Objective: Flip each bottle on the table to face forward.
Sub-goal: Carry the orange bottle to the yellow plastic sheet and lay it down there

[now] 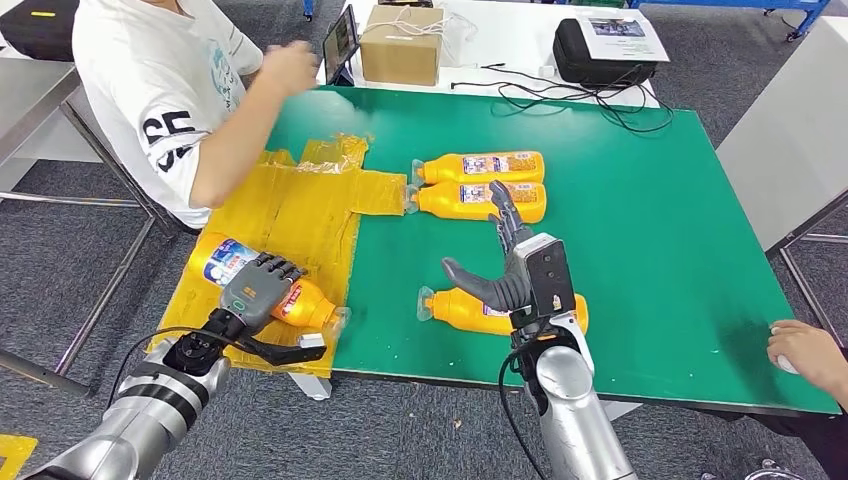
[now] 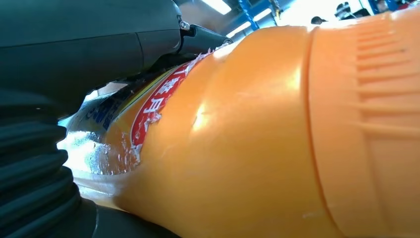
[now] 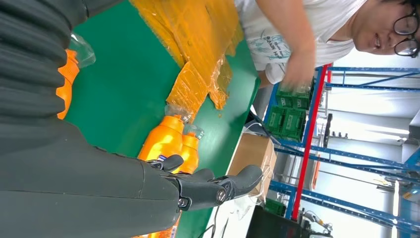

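Observation:
Four orange bottles lie on their sides. My left hand (image 1: 262, 290) grips one with a blue, white and red label (image 1: 228, 264) over the yellow taped patch (image 1: 300, 205) at the table's front left; up close its orange body (image 2: 247, 148) lies against my thumb (image 2: 99, 44). Two bottles (image 1: 480, 167) (image 1: 482, 200) lie side by side mid-table, labels up, caps to the left. My right hand (image 1: 515, 265) hovers with fingers spread above the fourth bottle (image 1: 462, 310) near the front edge, holding nothing. In the right wrist view my fingers (image 3: 213, 188) point toward the pair (image 3: 171, 141).
A person in a white shirt (image 1: 150, 80) sits at the table's left, arm raised over the far corner. Another person's hand (image 1: 805, 350) rests at the front right edge. A cardboard box (image 1: 400, 45), tablet (image 1: 340, 45), black case (image 1: 600, 50) and cables stand behind the green table (image 1: 650, 220).

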Robot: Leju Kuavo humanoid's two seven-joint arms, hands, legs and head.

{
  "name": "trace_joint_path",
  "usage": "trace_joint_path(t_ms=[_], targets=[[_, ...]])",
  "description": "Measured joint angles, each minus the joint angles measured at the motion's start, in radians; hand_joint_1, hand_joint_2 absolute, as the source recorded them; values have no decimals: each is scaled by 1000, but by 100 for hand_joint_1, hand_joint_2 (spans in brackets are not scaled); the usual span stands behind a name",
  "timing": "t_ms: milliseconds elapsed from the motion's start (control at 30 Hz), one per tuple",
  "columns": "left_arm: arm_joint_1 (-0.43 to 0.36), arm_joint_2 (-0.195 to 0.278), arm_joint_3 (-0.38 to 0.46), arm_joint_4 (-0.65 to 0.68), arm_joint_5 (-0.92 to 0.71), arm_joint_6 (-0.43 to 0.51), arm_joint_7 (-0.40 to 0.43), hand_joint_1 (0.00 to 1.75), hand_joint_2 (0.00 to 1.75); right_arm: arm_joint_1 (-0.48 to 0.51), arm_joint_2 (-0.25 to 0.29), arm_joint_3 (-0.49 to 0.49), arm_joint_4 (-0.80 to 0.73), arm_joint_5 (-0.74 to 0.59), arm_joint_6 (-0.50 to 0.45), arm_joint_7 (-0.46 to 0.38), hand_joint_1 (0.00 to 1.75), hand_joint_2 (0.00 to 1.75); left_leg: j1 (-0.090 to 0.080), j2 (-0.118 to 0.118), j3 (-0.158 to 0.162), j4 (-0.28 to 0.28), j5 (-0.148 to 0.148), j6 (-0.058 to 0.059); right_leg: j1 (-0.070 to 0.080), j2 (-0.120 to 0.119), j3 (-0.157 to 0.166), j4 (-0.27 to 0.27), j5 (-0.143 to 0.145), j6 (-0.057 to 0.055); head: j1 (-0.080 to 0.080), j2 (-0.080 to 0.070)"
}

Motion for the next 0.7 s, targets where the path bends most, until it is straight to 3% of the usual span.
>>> trace_joint_path(t_ms=[33, 133, 167, 700], targets=[[-9, 1, -3, 9, 6, -10, -10, 166, 175, 0, -2, 0, -1, 1, 2, 0, 0, 175, 0, 0, 1, 0, 0, 0, 0, 0, 1, 0, 0, 0, 0, 0], [-33, 3, -8, 35, 30, -39, -37, 38, 175, 0, -8, 0, -1, 7, 8, 0, 0, 175, 0, -1, 2, 0, 0, 0, 0, 0, 1, 1, 0, 0, 0, 0], [-39, 3, -9, 43, 38, -46, -42, 2, 175, 0, -10, 0, -1, 9, 9, 1, 0, 175, 0, -1, 2, 0, 0, -1, 0, 0, 2, 1, 0, 0, 0, 0], [-81, 1, -10, 78, 103, -99, -84, 0, 175, 0, -22, -2, -1, 15, 26, 21, 0, 175, 0, -1, 3, 0, 2, -2, 0, 0, 1, 4, 2, -3, 0, 0]])
